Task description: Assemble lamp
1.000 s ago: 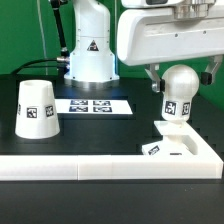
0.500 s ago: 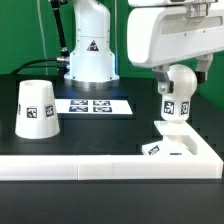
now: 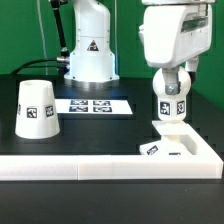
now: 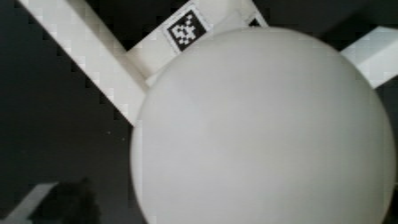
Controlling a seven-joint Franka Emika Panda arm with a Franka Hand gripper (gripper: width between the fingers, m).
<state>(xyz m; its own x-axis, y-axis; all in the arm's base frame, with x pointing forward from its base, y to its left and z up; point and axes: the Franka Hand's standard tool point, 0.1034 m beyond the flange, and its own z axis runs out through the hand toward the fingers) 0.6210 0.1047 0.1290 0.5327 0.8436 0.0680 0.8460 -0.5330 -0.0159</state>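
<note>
The round-headed bulb (image 3: 169,104) stands upright on the flat square base (image 3: 190,146) at the exterior view's right. My gripper (image 3: 170,80) hangs straight over it, open, with a finger on each side of the bulb's head; I cannot tell whether either finger touches it. In the wrist view the bulb's head (image 4: 267,130) fills most of the picture, and a tagged part of the base (image 4: 185,31) shows behind it. The tapered shade (image 3: 36,108) stands alone, wide end down, at the exterior view's left.
The marker board (image 3: 93,105) lies in the middle, in front of the white robot pedestal (image 3: 88,52). A long white rail (image 3: 90,167) runs along the front edge, and the base sits against it at the right.
The hand has turned about its upright axis, over the bulb. The bulb's tag still faces the same way. The jaws stayed open.
</note>
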